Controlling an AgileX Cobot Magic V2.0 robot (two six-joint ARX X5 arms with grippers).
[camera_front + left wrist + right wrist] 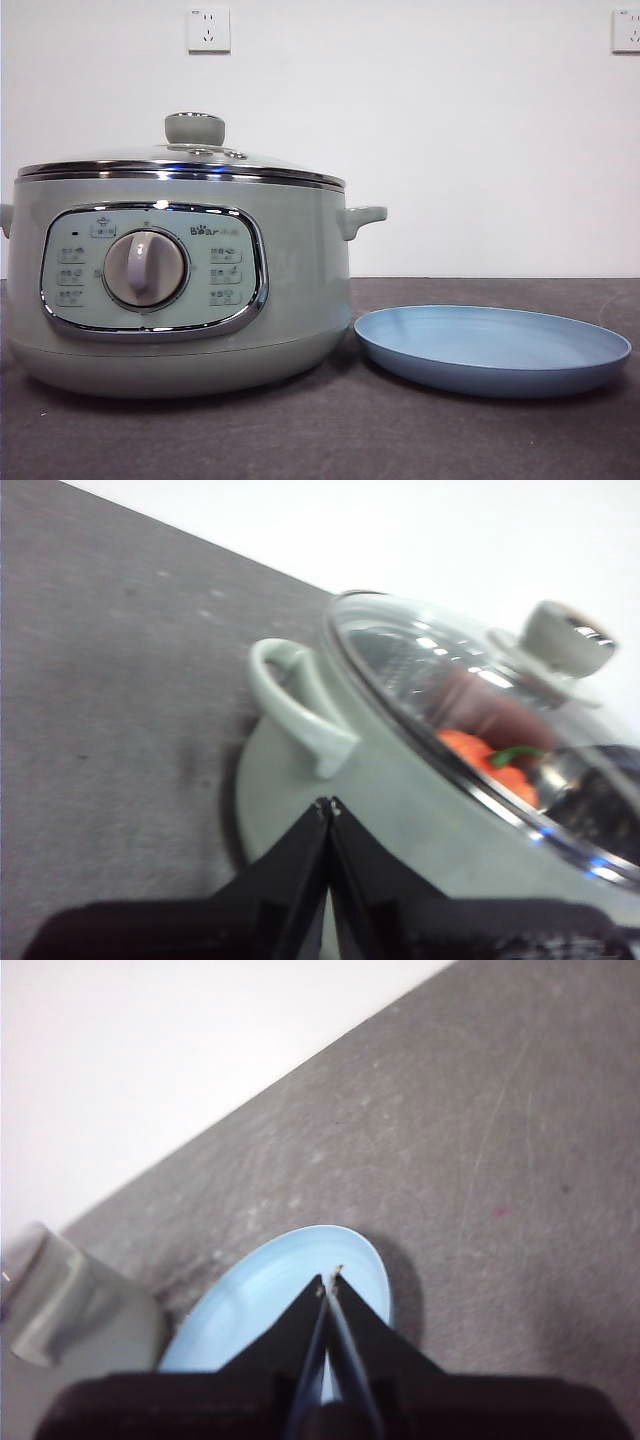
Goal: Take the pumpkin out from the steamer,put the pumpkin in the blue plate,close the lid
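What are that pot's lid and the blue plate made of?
The lid looks like clear glass with a shiny chrome rim: the pumpkin shows through it. The blue plate looks like matte plastic, evenly coloured with a soft sheen.

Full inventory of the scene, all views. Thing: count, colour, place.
steamer: 1, pale sage green, on the table beside the blue plate
lid: 1, glass with chrome rim and grey-green knob, closed on the steamer
pumpkin: 1, orange-red with green stem, inside the steamer under the lid
blue plate: 1, light blue, on the table close beside the steamer, nothing on it
table: 1, dark grey
wall sockets: 2, white, on the wall behind
left gripper: 1, black, jaws shut, above the table near the steamer's side handle
right gripper: 1, black, jaws shut, above the blue plate
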